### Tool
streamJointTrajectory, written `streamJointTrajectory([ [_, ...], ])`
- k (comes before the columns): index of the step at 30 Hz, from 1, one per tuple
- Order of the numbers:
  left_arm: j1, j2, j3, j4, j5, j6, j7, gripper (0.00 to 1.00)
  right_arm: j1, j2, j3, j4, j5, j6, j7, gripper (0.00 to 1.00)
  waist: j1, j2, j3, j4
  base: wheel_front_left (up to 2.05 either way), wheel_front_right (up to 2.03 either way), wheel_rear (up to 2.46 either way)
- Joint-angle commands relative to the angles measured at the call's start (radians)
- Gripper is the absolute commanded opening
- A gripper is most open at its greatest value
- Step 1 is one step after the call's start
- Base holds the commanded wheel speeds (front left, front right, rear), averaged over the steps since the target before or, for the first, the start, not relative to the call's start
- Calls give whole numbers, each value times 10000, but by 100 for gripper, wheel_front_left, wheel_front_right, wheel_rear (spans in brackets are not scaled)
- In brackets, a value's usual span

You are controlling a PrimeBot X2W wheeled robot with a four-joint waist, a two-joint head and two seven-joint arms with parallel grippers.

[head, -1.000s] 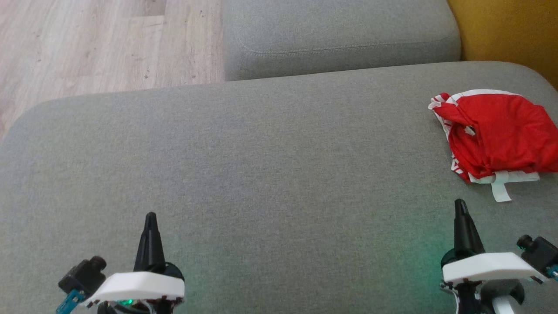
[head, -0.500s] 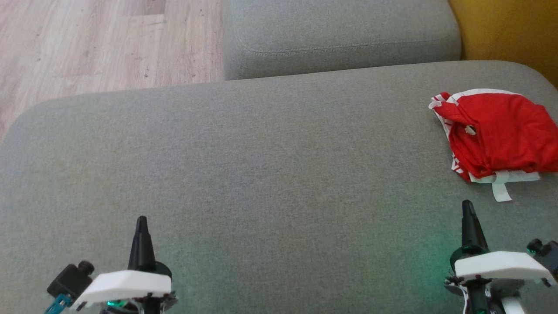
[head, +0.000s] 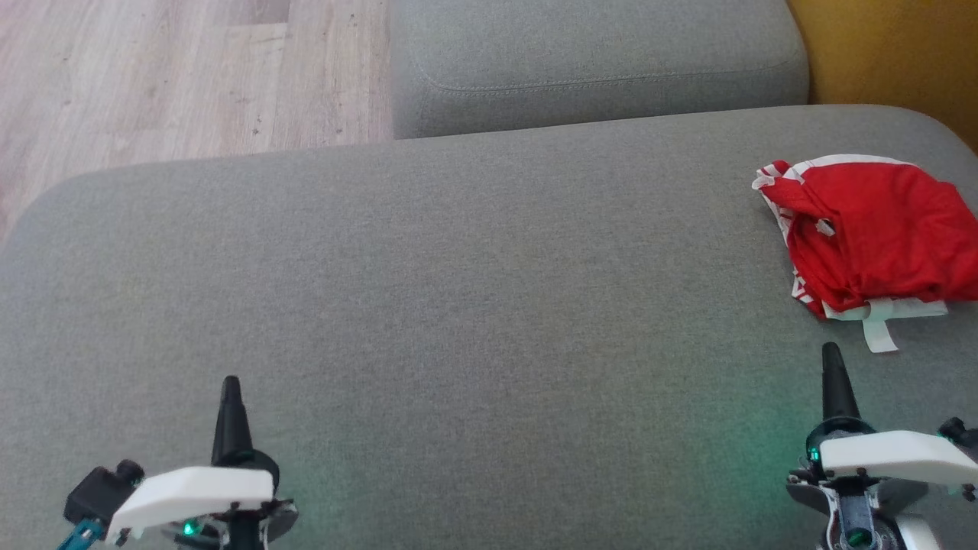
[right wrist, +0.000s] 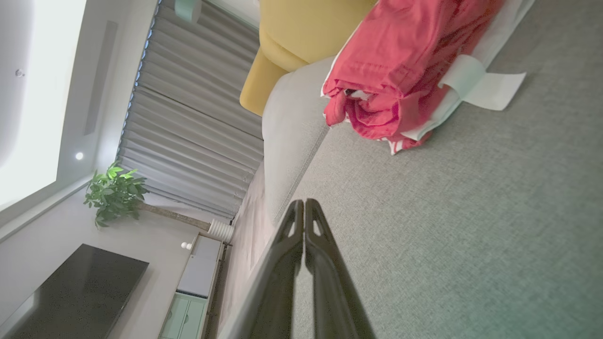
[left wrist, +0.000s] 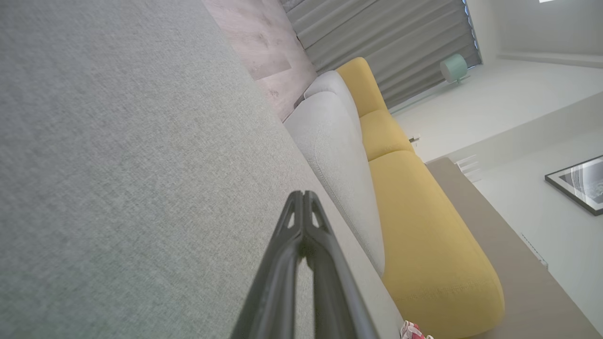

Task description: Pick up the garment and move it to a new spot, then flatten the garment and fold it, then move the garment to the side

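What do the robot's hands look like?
The left pincer and right pincer match: two long black fingers tapering to a point, with slots near the tips. Behind each sits a white angular cover, a green light and a small black camera.

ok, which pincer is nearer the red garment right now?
Right. The right pincer is just short of the red garment, not touching. The left pincer is far off to its left, across the grey cushion.

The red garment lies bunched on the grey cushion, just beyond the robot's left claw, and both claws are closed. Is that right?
Not quite. The garment lies beyond the right gripper, not the left, as the head view shows. The rest holds.
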Motion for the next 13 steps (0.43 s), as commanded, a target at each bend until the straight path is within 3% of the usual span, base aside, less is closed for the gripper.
streamJointTrajectory([
  [1, -540, 150, 380, -282, -267, -100, 72, 0, -546, -182, 90, -391, 312, -5, 76, 0, 0, 0, 2, 0, 0, 0, 0],
  [13, -637, 151, 734, -226, -1541, -187, 419, 0, -651, -181, -83, -439, 1704, -6, 426, 0, 0, 0, 26, 2, 0, 0, 0],
])
